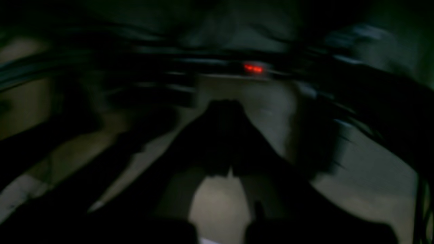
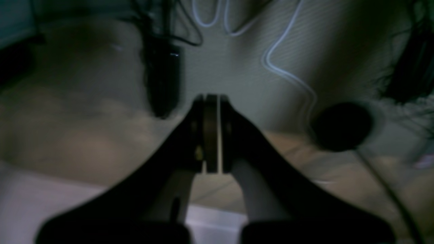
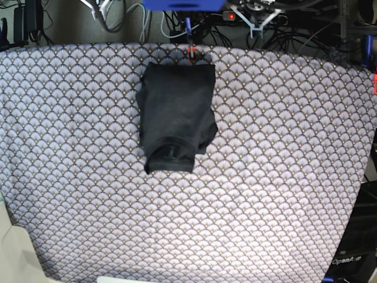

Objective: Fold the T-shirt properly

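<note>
The black T-shirt lies folded into a narrow upright bundle on the scallop-print tablecloth, at the table's far middle. Its near end is rolled or tucked under. Both grippers show at the top edge of the base view. In the blurred, dark left wrist view, my left gripper has its fingers together and holds nothing I can see. In the right wrist view, my right gripper is shut with its pads pressed together, empty, and raised off the table. The shirt shows in neither wrist view.
Cables, power strips and a blue part crowd the far edge behind the table. A small red clip sits at the shirt's far end. White cables and a round black object lie ahead of the right gripper. A red light glows ahead of the left.
</note>
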